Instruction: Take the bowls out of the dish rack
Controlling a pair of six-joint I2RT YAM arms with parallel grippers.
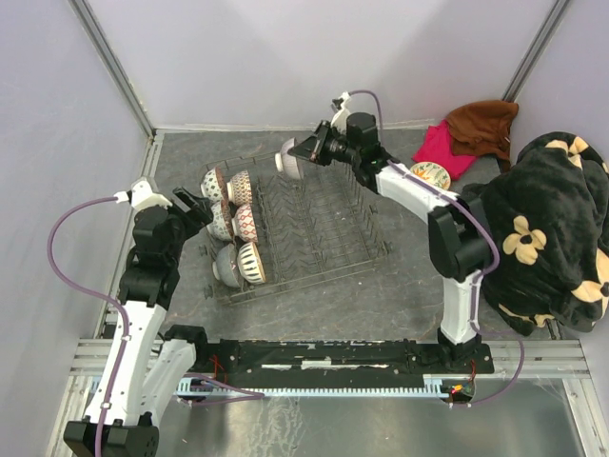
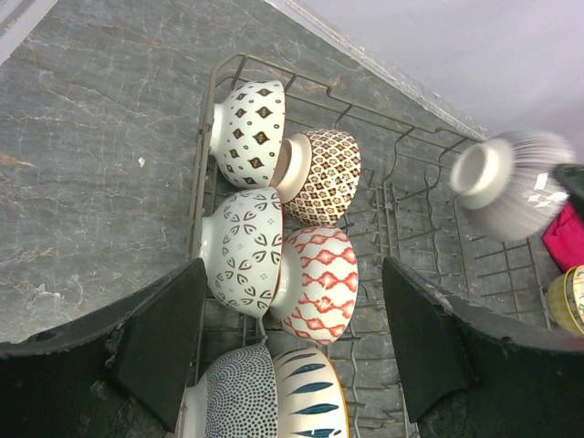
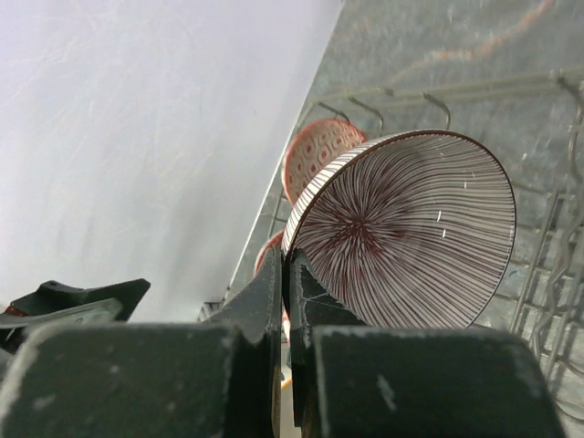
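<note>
Right gripper is pinched tight on the rim of the fine-striped bowl. The bowl is tilted on edge just ahead of its fingers, over the far edge of the dish rack. Left gripper is wide open and holds nothing, hovering over the rack's left end. We count six bowls just below it, in three pairs. The red lattice bowl sits beyond its fingers, touching the leaf-print bowl. A yellow bowl is on the table behind the right gripper, by its forearm.
</note>
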